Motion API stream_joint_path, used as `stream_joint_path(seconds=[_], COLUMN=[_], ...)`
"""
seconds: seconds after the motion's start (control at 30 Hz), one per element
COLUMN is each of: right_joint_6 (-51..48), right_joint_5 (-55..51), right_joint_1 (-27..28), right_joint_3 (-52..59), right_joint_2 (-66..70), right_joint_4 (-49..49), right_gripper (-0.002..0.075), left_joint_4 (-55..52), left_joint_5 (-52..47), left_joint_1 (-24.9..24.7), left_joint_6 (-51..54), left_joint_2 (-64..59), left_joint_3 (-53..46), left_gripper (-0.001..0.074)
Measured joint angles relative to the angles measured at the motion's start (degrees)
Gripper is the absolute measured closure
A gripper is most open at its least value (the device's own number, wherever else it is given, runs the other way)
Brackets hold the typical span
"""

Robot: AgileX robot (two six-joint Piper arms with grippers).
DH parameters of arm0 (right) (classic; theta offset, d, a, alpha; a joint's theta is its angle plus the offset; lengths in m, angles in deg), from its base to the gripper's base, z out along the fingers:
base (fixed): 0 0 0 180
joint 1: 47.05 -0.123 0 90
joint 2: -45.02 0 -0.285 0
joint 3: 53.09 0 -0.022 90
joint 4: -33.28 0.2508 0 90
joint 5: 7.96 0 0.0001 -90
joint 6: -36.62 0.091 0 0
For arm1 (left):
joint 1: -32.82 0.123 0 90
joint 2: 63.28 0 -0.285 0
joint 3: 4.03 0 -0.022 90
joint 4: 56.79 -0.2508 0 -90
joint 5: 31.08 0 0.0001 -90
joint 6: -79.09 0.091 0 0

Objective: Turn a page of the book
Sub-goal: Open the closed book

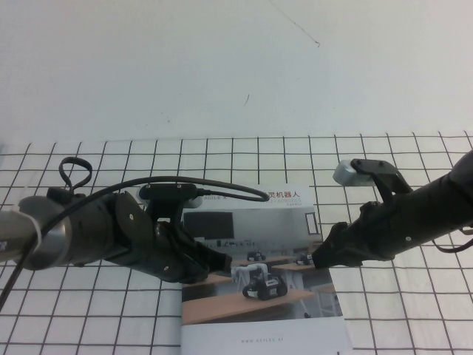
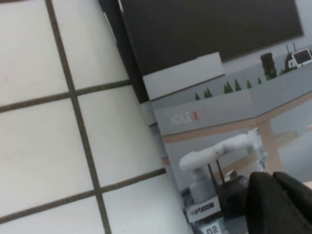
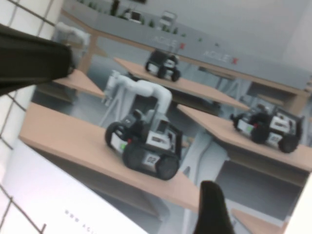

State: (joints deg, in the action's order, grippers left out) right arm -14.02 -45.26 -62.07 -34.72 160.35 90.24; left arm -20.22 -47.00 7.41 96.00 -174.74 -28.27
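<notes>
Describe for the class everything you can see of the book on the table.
The book is a thin, glossy white booklet lying closed and flat on the gridded table, cover up. The cover shows small robots on classroom desks, with a Chinese title above. The left gripper is moving over its left side; the right gripper, open, sits at its right edge.

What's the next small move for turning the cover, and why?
Probably slide the right gripper inward under the book's right edge to lift the cover leaf. The book lies closed and flat on the grid table, cover photo up. The right gripper sits open at that edge with nothing between its fingers, while the left gripper is moving over the cover near the left edge.
</notes>
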Motion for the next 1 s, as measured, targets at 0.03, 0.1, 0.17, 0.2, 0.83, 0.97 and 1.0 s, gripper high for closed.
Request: stream_joint_path(seconds=[0.03, 0.1, 0.17, 0.2, 0.83, 0.97, 1.0], right_joint_6=[0.53, 1.05, 1.25, 1.3, 1.41, 1.41, 1.41], right_joint_5=[0.36, 0.47, 0.56, 0.56, 0.45, 0.45, 0.45], right_joint_1=[0.0, 0.0, 0.0, 0.0, 0.0, 0.0, 0.0], right_joint_3=[0.0, 0.0, 0.0, 0.0, 0.0, 0.0, 0.0], right_joint_2=[0.12, 0.71, 1.75, 2.38, 4.06, 4.06, 4.06], right_joint_4=[-0.63, -1.12, -1.22, -1.22, -0.11, 0.34, 0.43], right_gripper=[0.0297, 0.0297, 0.0297, 0.0297, 0.0297, 0.0297, 0.0297], left_joint_4=[0.0, -0.1, -0.34, -0.48, -4.38, -4.14, -4.05], left_joint_5=[0.0, 0.0, 0.0, -0.13, -5.88, -5.98, -5.98], left_joint_1=[0.0, 0.0, 0.0, 0.09, 6.22, 4.55, 4.46], left_joint_6=[0.0, 0.0, 0.0, 0.0, -2.53, -1.86, -1.61], left_joint_2=[0.27, 1.04, 2.16, 2.98, 5.28, 4.29, 3.57], left_joint_3=[0.0, 0.0, 0.0, 0.0, 0.0, 0.0, 0.0], left_gripper=[0.0736, 0.0736, 0.0736, 0.0736, 0.0736, 0.0737, 0.0736])
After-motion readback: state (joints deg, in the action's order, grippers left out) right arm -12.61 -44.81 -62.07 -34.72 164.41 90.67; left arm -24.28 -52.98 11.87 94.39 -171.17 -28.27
